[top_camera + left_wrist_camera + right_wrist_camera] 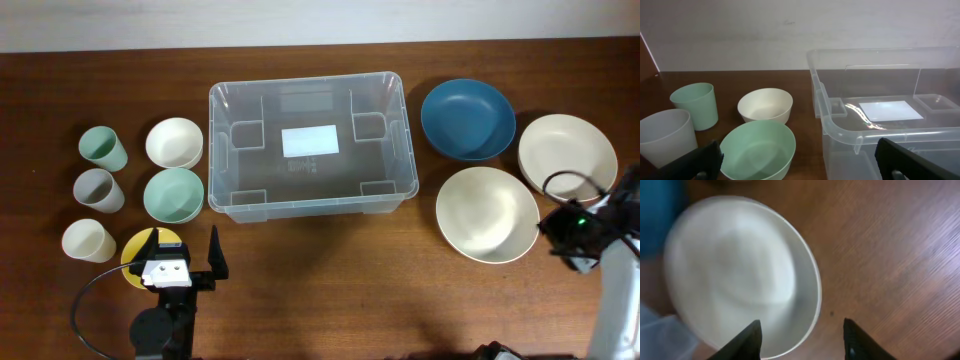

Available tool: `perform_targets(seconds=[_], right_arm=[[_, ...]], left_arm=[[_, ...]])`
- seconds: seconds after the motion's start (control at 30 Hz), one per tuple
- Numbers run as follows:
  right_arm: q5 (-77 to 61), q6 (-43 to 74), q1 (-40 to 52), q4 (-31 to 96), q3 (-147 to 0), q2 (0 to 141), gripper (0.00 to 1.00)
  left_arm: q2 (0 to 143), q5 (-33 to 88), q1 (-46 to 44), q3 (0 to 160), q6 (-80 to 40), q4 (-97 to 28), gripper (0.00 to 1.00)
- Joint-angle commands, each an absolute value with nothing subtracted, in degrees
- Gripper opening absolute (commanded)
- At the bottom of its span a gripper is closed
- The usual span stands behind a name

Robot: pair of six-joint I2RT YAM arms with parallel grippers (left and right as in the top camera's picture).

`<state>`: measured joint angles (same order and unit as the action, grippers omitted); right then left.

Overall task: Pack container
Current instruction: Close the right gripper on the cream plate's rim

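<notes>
Left hand spread wide, right part open: right hand [801, 330] angled down over cream bowl [740, 270], left hand [799, 155] facing container [840, 127].

the clear container [850, 134] fills the right, white label [888, 110] on its base. left of it sit a mint bowl [758, 150], a cream bowl [765, 106] behind, a mint cup [695, 105] and a grey cup [665, 136]. the left gripper [801, 167] is spread wide.

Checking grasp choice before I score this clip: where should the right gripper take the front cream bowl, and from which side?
On the front cream bowl, probably the rim at its right edge, nearest the part-open right gripper, coming down from above, one finger inside and one outside. The bowl sits upright, mouth up, and looks too wide to span; the thin rim is pinchable.
</notes>
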<state>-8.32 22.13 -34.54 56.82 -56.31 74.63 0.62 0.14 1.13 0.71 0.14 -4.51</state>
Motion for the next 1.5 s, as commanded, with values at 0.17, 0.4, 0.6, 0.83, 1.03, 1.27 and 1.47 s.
perform_targets(seconds=[0.17, 0.4, 0.6, 0.83, 1.03, 1.27, 1.47], right_arm=[[-6.8, 23.0, -35.0, 48.3, -47.5, 82.5, 0.37], [-6.9, 22.9, -35.0, 43.6, -46.4, 86.1, 0.36], [-7.0, 22.9, -35.0, 40.5, -46.4, 88.3, 0.36], [-9.3, 22.9, -35.0, 38.1, -46.4, 89.5, 0.07], [-10.1, 22.9, -35.0, 37.6, -46.3, 89.5, 0.04], [-11.7, 22.7, -35.0, 37.6, -46.3, 89.5, 0.04], [-17.4, 20.5, -35.0, 39.1, -46.3, 89.3, 0.04]], left_arm=[[0.4, 0.2, 0.9, 0.5, -0.3, -4.8, 0.99], [0.4, 0.2, 0.9, 0.5, -0.3, -4.8, 1.0], [0.4, 0.2, 0.9, 0.5, -0.3, -4.8, 0.99], [0.4, 0.2, 0.9, 0.5, -0.3, -4.8, 0.99], [0.4, 0.2, 0.9, 0.5, -0.3, -4.8, 0.99], [0.4, 0.2, 0.9, 0.5, -0.3, -4.8, 1.0], [0.4, 0.2, 0.9, 0.5, -0.3, -4.8, 0.99]])
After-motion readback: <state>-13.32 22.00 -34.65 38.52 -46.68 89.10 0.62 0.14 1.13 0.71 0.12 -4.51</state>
